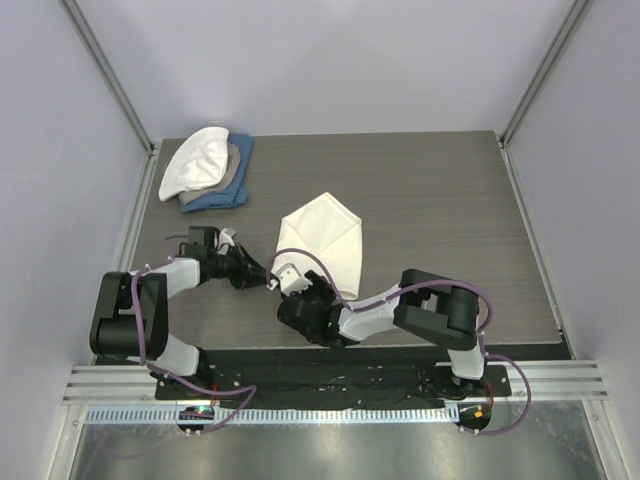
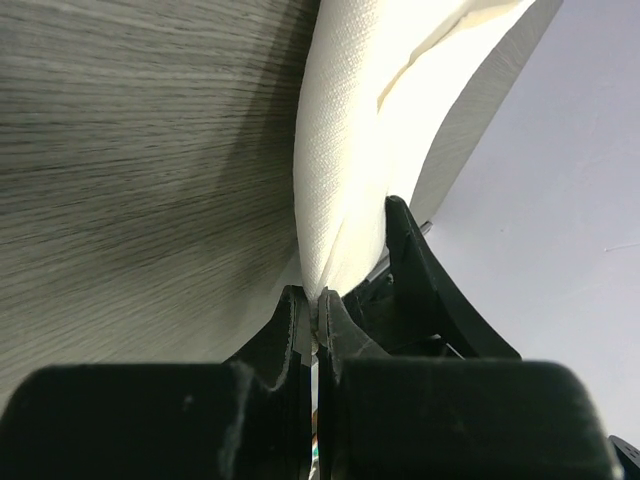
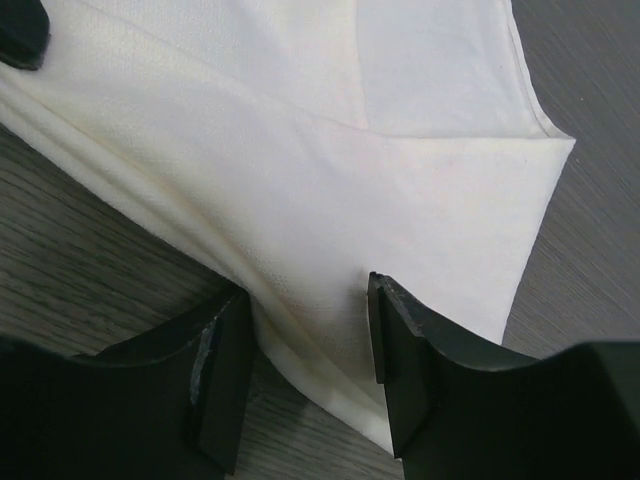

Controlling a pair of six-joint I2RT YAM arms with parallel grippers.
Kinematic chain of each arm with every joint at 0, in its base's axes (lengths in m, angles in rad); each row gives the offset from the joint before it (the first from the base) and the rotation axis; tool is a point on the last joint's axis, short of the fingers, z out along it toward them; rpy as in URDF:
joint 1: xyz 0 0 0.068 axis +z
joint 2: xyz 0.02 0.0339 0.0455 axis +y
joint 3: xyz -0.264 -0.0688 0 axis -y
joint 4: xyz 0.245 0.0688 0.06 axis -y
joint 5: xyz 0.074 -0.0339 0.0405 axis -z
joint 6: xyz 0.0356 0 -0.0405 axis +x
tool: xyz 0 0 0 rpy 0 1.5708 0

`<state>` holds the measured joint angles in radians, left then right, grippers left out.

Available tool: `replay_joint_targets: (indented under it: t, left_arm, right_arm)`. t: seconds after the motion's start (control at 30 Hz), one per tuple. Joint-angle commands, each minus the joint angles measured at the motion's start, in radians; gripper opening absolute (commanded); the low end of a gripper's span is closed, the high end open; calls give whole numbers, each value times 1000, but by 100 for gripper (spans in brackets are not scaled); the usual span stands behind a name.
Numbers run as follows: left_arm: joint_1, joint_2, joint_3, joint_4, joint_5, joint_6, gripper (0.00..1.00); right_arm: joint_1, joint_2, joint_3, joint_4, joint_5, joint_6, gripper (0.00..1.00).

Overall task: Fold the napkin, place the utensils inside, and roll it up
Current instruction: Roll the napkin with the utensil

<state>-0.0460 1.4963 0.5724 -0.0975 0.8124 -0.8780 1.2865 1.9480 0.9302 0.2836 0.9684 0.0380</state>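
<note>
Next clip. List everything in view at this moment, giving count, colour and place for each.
napkin: 1, cream, folded, mid-table just beyond the arms
cloths: 3 stacked, white on tan on blue, far left corner
table: 1, grey wood grain, under everything
fork: none in sight in any view
left arm: 1, black and white, reaching right; left jaws shut on the napkin's edge
right arm: 1, black and white, reaching left; right jaws open astride a napkin fold

grey wood-grain table between plain pale walls. aluminium posts at its far corners; a metal rail along the near edge.
</note>
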Motion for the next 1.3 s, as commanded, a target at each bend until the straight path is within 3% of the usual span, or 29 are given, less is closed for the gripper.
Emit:
replay_joint_targets:
  t: [0.0, 0.17, 0.33, 0.4, 0.43, 0.53, 0.63, 0.87, 1.1, 1.27]
  left_arm:
    - [14, -28, 20, -18, 31, 24, 0]
    - [14, -22, 23, -27, 30, 34, 0]
    - [15, -30, 27, -27, 18, 39, 2]
    - [15, -44, 34, -27, -10, 37, 13]
    - [14, -50, 35, -25, -28, 36, 28]
    - [15, -109, 27, -1, -160, 28, 62]
    - [14, -198, -26, 65, -319, -7, 78]
    - [14, -410, -104, 62, -534, 77, 83]
    - [-11, -576, -180, 61, -610, 165, 82]
    - [-40, -659, -236, 64, -619, 203, 83]
  right_arm:
    - [-6, -14, -51, -15, -11, 4, 54]
    - [-7, 3, -57, 26, -46, -78, 38]
    - [-32, 0, -65, 14, -147, -105, 10]
    - [-41, -1, -54, -21, -184, -112, 3]
    - [-42, -3, -48, -38, -219, -116, 1]
    - [-49, -11, -16, -130, -250, -109, 1]
    - [-64, -29, 25, -271, -338, -57, 1]
    - [-127, -47, 159, -530, -641, 25, 1]
    - [-251, -9, 332, -737, -1075, 56, 1]
    - [-337, 64, 439, -865, -1260, 43, 1]
